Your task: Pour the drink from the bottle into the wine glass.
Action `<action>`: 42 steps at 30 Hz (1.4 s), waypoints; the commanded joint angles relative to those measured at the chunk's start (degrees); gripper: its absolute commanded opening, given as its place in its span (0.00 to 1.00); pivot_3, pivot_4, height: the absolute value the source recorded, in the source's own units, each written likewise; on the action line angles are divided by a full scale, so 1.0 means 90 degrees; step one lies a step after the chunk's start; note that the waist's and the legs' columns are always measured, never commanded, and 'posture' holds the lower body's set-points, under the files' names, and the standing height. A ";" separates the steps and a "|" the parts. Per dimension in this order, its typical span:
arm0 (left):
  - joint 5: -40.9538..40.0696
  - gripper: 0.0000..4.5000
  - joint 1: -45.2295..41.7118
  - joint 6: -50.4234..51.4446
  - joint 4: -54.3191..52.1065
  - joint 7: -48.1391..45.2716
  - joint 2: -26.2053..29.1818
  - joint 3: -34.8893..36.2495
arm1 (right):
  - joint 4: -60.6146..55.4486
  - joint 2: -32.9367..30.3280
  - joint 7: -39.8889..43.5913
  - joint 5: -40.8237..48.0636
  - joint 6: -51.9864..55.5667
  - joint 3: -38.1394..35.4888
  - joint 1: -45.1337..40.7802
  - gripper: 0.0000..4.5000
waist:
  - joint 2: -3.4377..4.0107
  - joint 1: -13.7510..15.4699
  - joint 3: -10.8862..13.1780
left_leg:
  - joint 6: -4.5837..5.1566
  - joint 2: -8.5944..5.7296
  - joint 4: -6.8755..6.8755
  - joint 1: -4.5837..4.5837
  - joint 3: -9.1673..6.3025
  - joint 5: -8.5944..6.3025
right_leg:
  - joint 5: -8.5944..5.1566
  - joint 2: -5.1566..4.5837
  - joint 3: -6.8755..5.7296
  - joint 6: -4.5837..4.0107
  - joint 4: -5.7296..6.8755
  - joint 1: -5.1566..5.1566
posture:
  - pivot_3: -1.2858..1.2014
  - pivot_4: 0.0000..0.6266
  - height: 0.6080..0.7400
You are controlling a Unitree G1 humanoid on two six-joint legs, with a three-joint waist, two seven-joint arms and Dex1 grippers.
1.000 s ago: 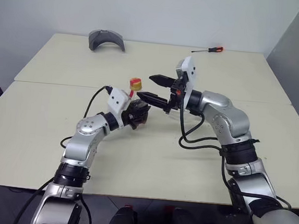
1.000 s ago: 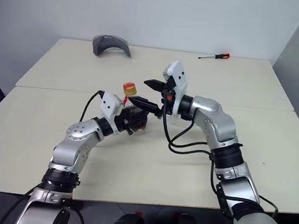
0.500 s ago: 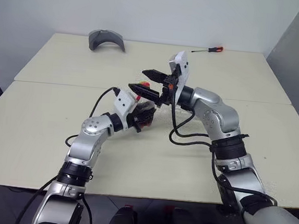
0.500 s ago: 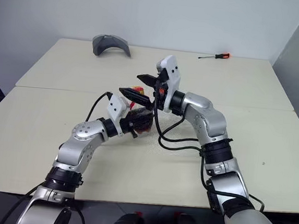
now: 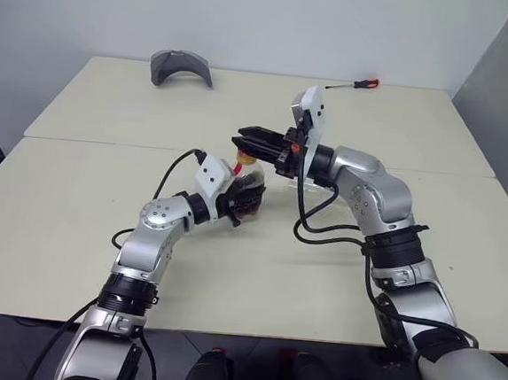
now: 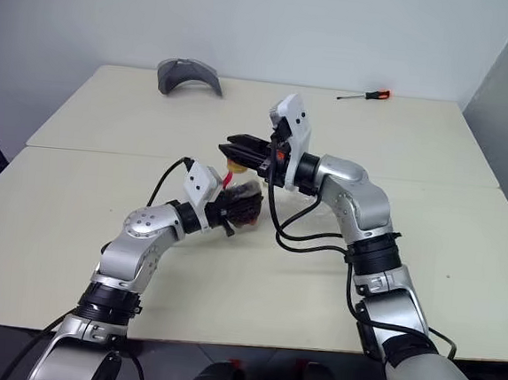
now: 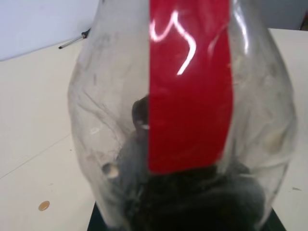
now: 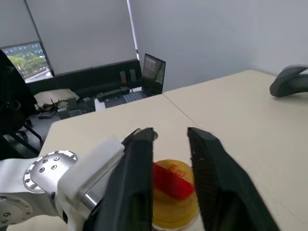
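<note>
Two grips are coming together on one small bottle [image 5: 247,198], and that is where the trouble is lying. Nearest, the left jaws are pinching the bottle's rounded body and holding it off the table [image 5: 75,201], with the neck pointing up and toward the right arm; the red strip [image 7: 190,86] is facing the left wrist camera. The drink [image 5: 249,207] is sitting dark in the low part of the bottle. Just above, the right jaws are closing in on the yellow cap [image 8: 174,199] from both sides, one finger at each flank, so the step in hand is looking like unscrewing. If the right wrist is twisting while the left squeeze is too light, the slick plastic may be turning along with the cap or sliding out and dropping. If the squeeze is too hard, the soft wall may be buckling and pushing liquid out once the cap is coming loose. An off-centre hold may be letting the cap pop sideways. Farther back, a grey curved piece [image 5: 182,66] and a screwdriver [image 5: 354,84] are lying well apart from this.
</note>
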 commanded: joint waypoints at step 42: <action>-0.0026 0.21 -0.0337 -0.0239 -0.0188 -0.0010 -0.0125 -0.0013 | 0.0358 0.0081 0.0356 -0.0236 -0.0308 -0.0054 -0.0241 0.51 | 0.0001 -0.0001 0.0001 | -0.0001 0.0000 -0.0001 -0.0001 -0.0001 0.0000 | 0.0000 0.0000 0.0000 0.0000 -0.0001 0.0000 | 0.52 0.24 1.00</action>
